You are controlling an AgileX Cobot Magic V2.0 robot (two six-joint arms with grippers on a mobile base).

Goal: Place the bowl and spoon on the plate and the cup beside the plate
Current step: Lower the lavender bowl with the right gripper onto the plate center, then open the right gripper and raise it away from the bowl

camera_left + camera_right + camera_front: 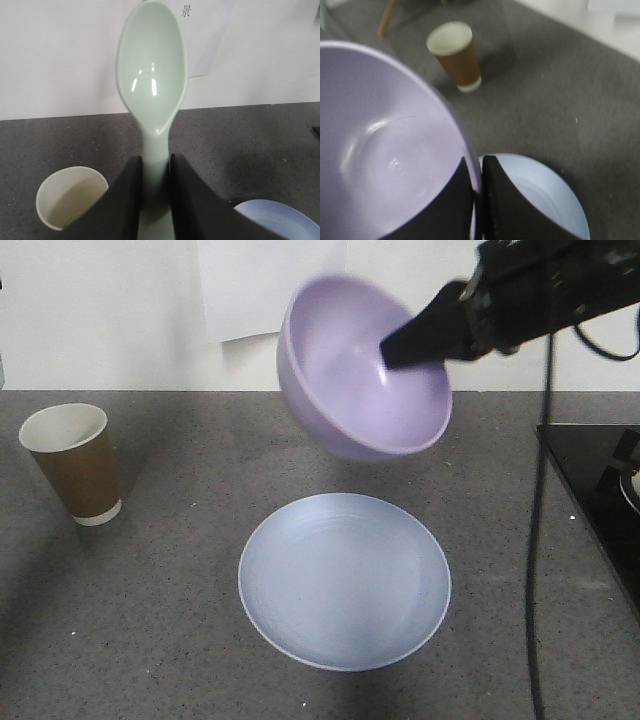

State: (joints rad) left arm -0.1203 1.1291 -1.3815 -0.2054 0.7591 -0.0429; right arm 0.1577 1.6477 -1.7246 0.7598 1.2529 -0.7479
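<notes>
My right fingers (400, 348) are clamped on the rim of the lavender bowl (350, 370), one finger inside the bowl and one outside, and I hold it in the air, tilted so its opening faces the front camera. In the front view the bowl hangs above the far edge of the pale blue plate (344, 580), which lies flat on the grey counter (180, 640) with nothing on it. The bowl does not touch the plate. From my right wrist I see the bowl's wall (385, 150) pinched between my two dark fingers (495, 200), with part of the plate (540, 195) below and the brown paper cup (456, 56) standing upright farther off on the counter (545, 110). In the front view that cup (72, 462) stands at the left, well apart from the plate, its white inside showing. My left fingers (156, 165) are closed on the handle of the mint-green spoon (152, 75), which points away from the wrist with the hollow of its head facing the camera. Below the spoon I see the cup's open top (70, 197) at left and an edge of the plate (280, 220) at right; how high the spoon sits above the counter is hard to judge from this close view.
</notes>
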